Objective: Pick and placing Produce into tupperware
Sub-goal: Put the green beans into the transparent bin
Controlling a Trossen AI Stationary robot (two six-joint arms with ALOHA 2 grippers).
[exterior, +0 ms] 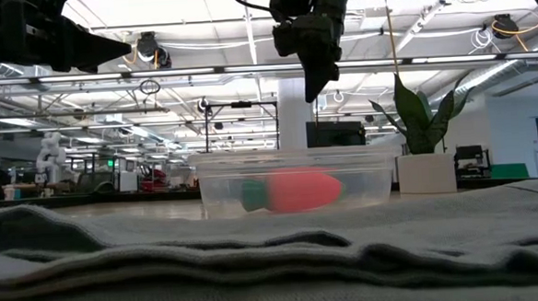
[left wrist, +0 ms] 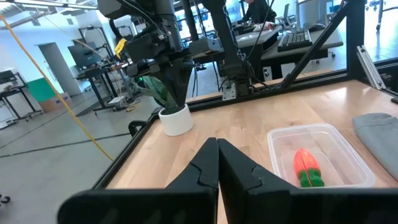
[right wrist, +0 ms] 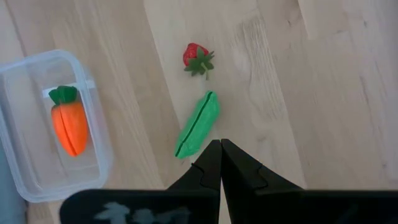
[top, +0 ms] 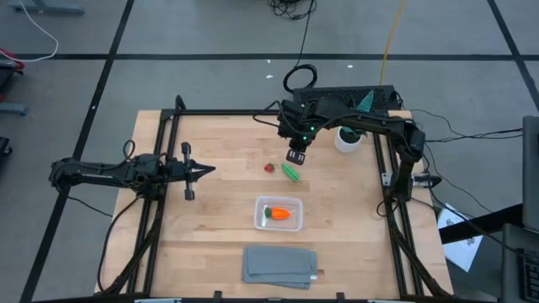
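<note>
The clear tupperware (top: 279,213) stands near the table's middle, and the orange carrot (right wrist: 69,127) lies inside it. A long green piece (right wrist: 197,124) and a small red strawberry (right wrist: 196,58) lie on the wood beyond the tupperware, toward the far edge. My right gripper (right wrist: 220,149) hangs shut, slanting down, above the table just beside the green piece and holds nothing. My left gripper (top: 210,169) is shut and level over the table's left part, away from the produce.
A grey folded cloth (top: 280,265) lies by the near edge. A white pot with a green plant (top: 349,135) stands at the far right, close behind my right arm. Bare wood lies left of the tupperware.
</note>
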